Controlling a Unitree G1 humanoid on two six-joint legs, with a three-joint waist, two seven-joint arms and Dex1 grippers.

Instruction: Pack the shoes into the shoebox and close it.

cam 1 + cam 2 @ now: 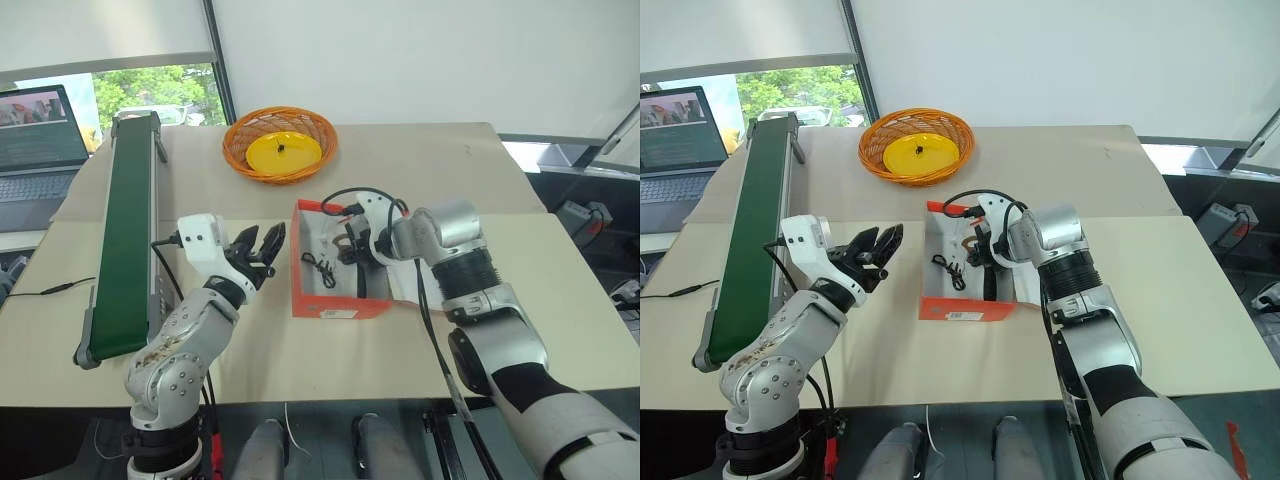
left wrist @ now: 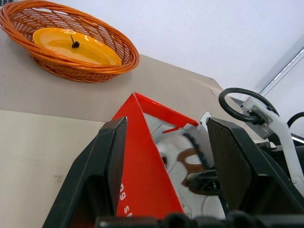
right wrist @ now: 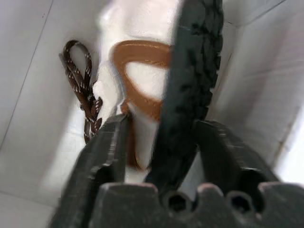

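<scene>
I've got the bench point(image 1: 300, 350) in front of me, green conveyor point(image 1: 125, 260) out past my left end effector's outer side. The shoebox point(image 1: 340, 305) sits open between my two arms, just off the inner side of the left end effector point(image 1: 262, 250) and directly under the right one. My right end effector point(image 3: 159, 142) is down inside the box, pointing steeply downward, forearm reaching in from the right. Its fingers stand apart, and a dark-soled sandal point(image 3: 190, 85) stands on edge in the gap between them; I can't tell if the pads still touch it. The sandal's upper is whitish with a brown strap, thin dark straps point(image 3: 83, 90) beside it. Left end effector hovers about level, fingers spread, holding nothing, aimed at the box's far left red corner. White label on the box end, print too small to read; I make out "09" on the red wall. The orange basket point(image 1: 280, 145) with yellow plate point(image 1: 283, 152) sits well beyond both.
</scene>
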